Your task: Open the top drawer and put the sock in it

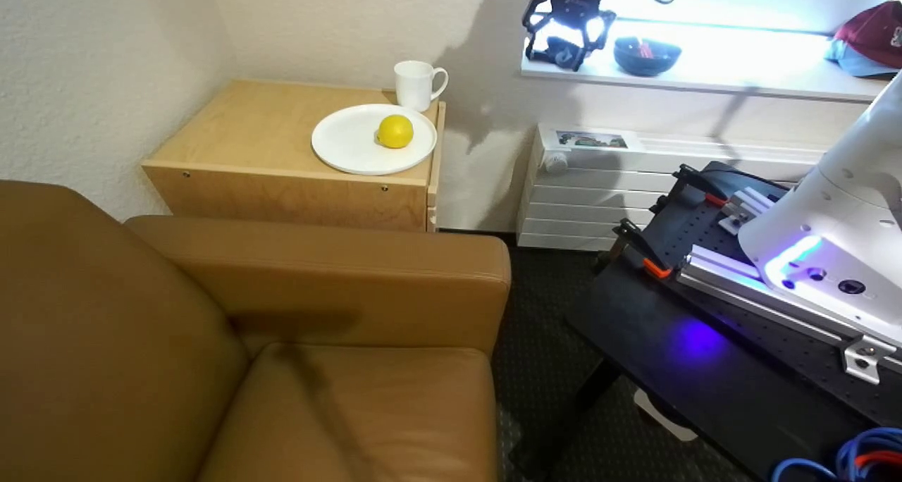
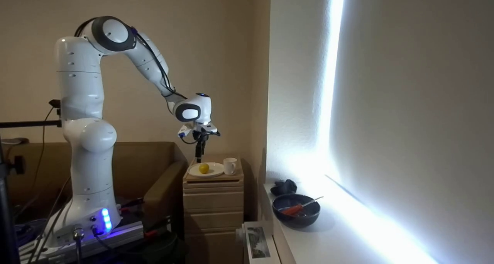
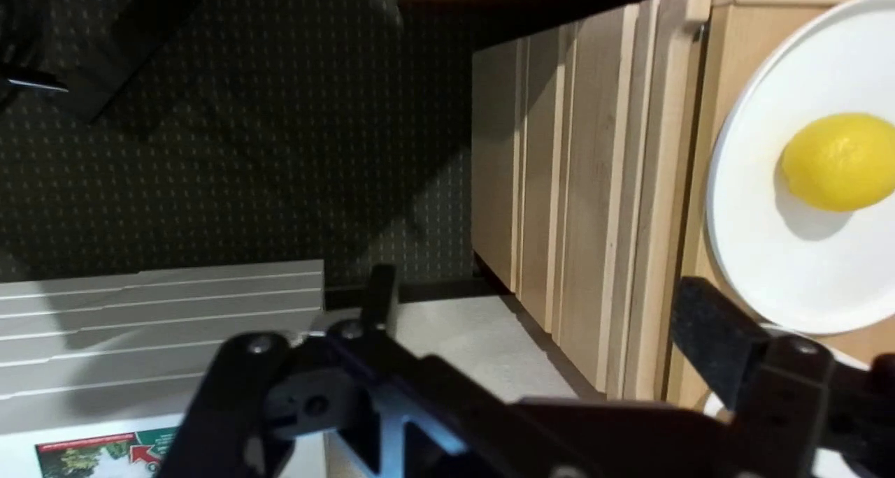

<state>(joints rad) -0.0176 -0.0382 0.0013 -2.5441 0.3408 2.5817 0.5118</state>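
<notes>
The light-wood cabinet stands beside the sofa. Its shallow top drawer (image 2: 213,185) shows in both exterior views, at the cabinet's upper edge (image 1: 436,151), and in the wrist view (image 3: 661,205). A narrow dark gap shows between the drawer front and the cabinet top. My gripper (image 2: 198,159) hangs fingers-down, apart from the drawer; its spread fingers (image 3: 538,289) hold nothing. It also shows in an exterior view (image 1: 554,60). A dark crumpled thing (image 2: 285,187), perhaps the sock, lies on the windowsill. In an exterior view it shows partly behind my fingers (image 1: 564,52).
On the cabinet top are a white plate (image 1: 345,144), a yellow lemon (image 1: 395,131) and a white mug (image 1: 414,87). A dark bowl (image 2: 296,217) with a red-handled screwdriver (image 2: 294,210) stands on the sill. A radiator (image 1: 592,193) and brown sofa (image 1: 338,256) stand near the cabinet.
</notes>
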